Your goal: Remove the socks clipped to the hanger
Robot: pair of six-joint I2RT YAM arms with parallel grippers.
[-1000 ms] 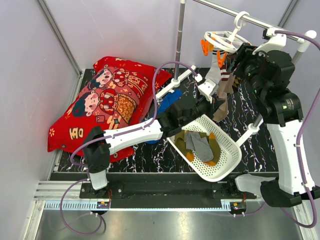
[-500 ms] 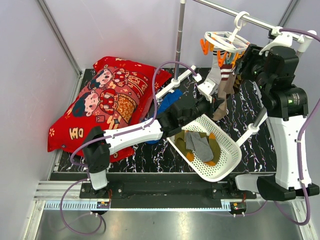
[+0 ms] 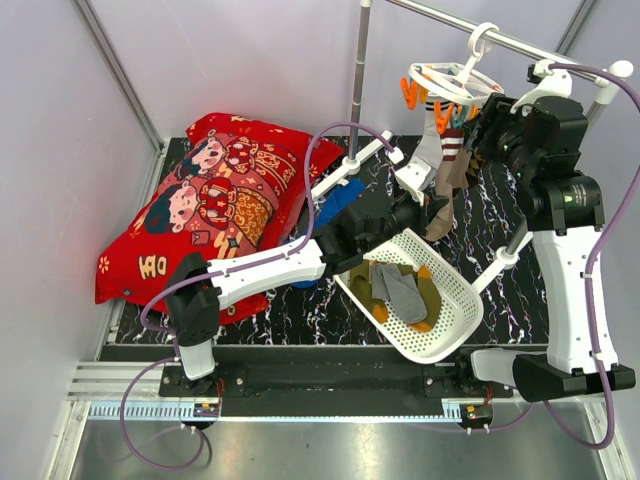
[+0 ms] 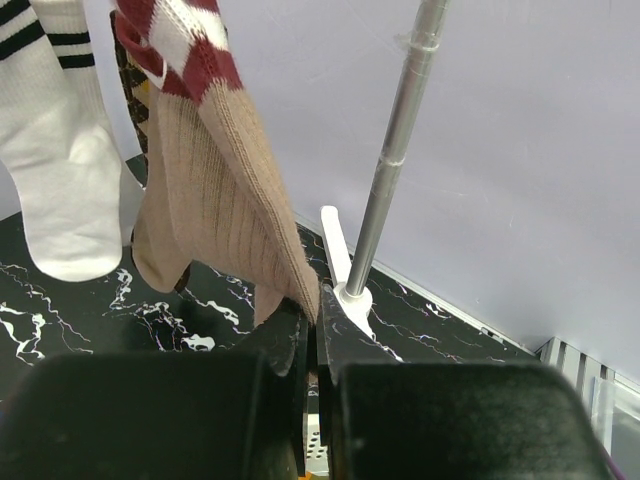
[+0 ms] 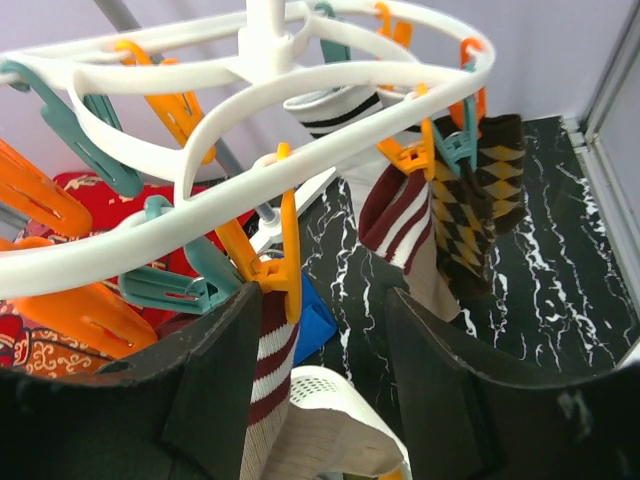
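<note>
Top external view shows the white round plastic clip hanger (image 3: 452, 80) hooked on a slanted metal rail (image 3: 525, 45) above the right rear part of the black marbled table (image 3: 500, 215). Socks hang from its pegs, among them a white sock with dark bands (image 3: 425, 155) and, just beside it, a tan ribbed sock with maroon and white stripes (image 3: 445, 195). The left gripper (image 3: 430, 210) is below the hanger, at the middle part of the tan sock. In the left wrist view its two fingers (image 4: 285, 345) are pressed together on the middle part of this sock, which is pulled at a slant, while the white sock hangs free to the left. The right gripper (image 3: 487, 118) is high up, just beside the hanger rim. In the right wrist view its jaws stand wide apart and hold nothing. An orange peg (image 5: 275, 262) with a maroon-and-white striped cuff (image 5: 265, 350) appears between them, but I cannot tell if they touch it. Farther back a brown checked sock (image 5: 490, 200) is clipped at the rim. Under the hanger lies a white perforated oval basket (image 3: 460, 315), with a plain grey sock (image 3: 403, 290) and an olive-green sock with orange toe (image 3: 428, 298) inside. A red patterned cushion (image 3: 210, 205) and a blue cloth (image 3: 338, 205) lie to the left.
</note>
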